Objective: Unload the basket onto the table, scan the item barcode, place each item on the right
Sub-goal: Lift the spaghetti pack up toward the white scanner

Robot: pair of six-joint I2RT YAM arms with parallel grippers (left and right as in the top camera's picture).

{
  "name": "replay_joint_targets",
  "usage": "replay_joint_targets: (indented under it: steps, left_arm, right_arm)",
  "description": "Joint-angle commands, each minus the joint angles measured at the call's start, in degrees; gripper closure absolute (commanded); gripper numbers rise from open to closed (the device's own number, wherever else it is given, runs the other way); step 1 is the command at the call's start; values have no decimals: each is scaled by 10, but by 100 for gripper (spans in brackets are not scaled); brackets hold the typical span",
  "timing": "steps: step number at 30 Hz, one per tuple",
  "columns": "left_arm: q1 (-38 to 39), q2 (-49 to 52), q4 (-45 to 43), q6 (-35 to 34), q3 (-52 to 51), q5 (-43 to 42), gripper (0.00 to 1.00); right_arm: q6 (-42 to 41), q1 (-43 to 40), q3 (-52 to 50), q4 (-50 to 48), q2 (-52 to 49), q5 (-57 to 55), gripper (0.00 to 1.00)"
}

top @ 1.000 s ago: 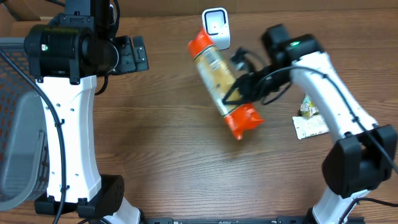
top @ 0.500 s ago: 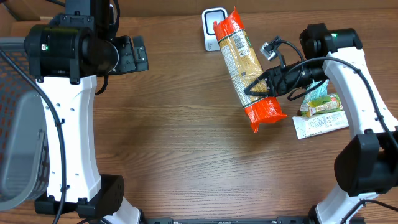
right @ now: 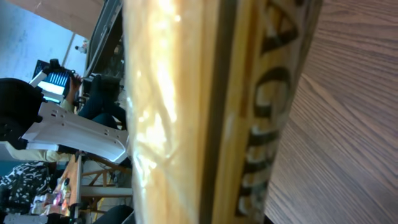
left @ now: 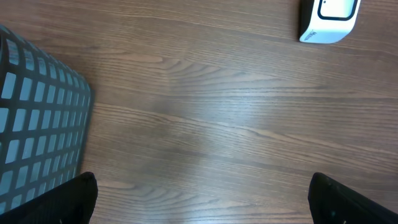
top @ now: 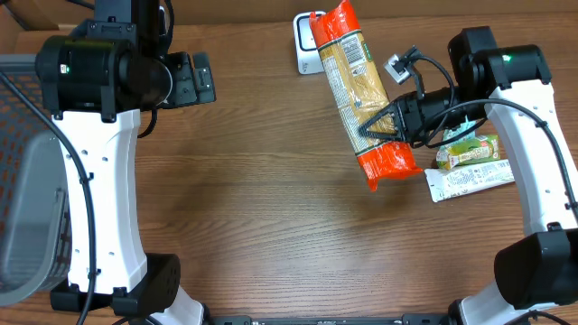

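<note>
Wooden table (top: pixel 253 208) — white scanner (left: pixel 328 18), green packet (top: pixel 471 152) and white sachet (top: pixel 470 181) on it.

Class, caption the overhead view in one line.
Right tool holds a pasta packet, its top end by the white scanner.

The right gripper (top: pixel 379 124) was closed across the lower part of the pasta package (top: pixel 350 77), near the far edge of the table (top: pixel 271 208). The package was tilted, with one orange end toward the far edge and the other toward the near right. Its far end overlapped the white scanner (top: pixel 303 45) at the far edge. A green packet (top: pixel 471 150) and a white packet (top: pixel 468 180) lay touching near the right edge. The left gripper (top: pixel 191 79) hung toward the far left, well apart from the package. A mesh basket (top: pixel 27 190) stood at the left edge.
</note>
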State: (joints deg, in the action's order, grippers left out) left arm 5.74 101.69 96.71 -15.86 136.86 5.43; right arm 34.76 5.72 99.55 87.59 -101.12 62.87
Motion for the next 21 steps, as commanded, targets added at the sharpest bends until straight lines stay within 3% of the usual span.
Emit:
replay_joint_targets:
  steps: [1,11,16,21]
  left_arm:
    - [0,2,1,11,1,5,0]
    - [0,2,1,11,1,5,0]
    - [0,2,1,11,1,5,0]
    - [0,2,1,11,1,5,0]
  right_arm:
    - [-17,3,30,-22,27,46,96]
    - [-415,59,64,-210,26,-232,97]
    - [-466,94,186,-214,8,-499,97]
    - [-430,149,214,-251,-45,-737,97]
